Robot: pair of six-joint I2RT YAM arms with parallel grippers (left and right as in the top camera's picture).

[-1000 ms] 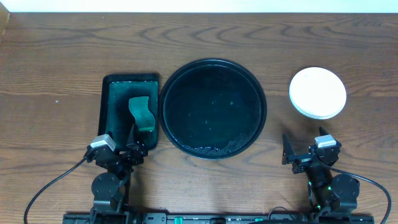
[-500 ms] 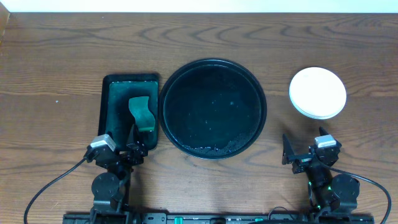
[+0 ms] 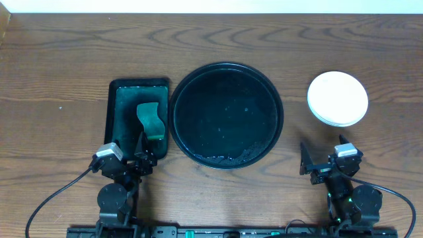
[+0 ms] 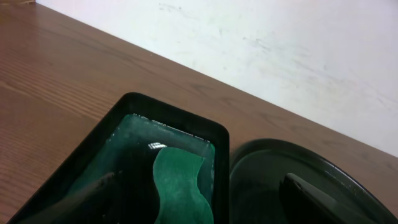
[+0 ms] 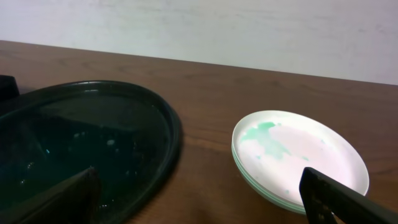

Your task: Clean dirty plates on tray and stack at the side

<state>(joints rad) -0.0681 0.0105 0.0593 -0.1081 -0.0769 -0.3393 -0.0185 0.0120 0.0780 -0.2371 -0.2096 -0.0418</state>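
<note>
The white plates (image 3: pixel 338 98) sit in one stack on the bare wood at the right of the black round tray (image 3: pixel 226 116). In the right wrist view the top plate (image 5: pixel 300 157) carries a faint teal smear. The tray (image 5: pixel 87 143) holds no plates, only wet specks. My left gripper (image 3: pixel 131 160) is open and empty at the near end of the green tray; its fingers (image 4: pixel 199 202) are above and short of the sponge. My right gripper (image 3: pixel 322 166) is open and empty near the table's front edge, below the plate stack; its fingers (image 5: pixel 205 199) frame the gap between tray and stack.
A rectangular dark-green tray (image 3: pixel 137 118) with a green wavy sponge (image 3: pixel 151 120) lies left of the black tray; both also show in the left wrist view, the tray (image 4: pixel 134 102) and the sponge (image 4: pixel 180 186). A white wall runs along the table's far edge.
</note>
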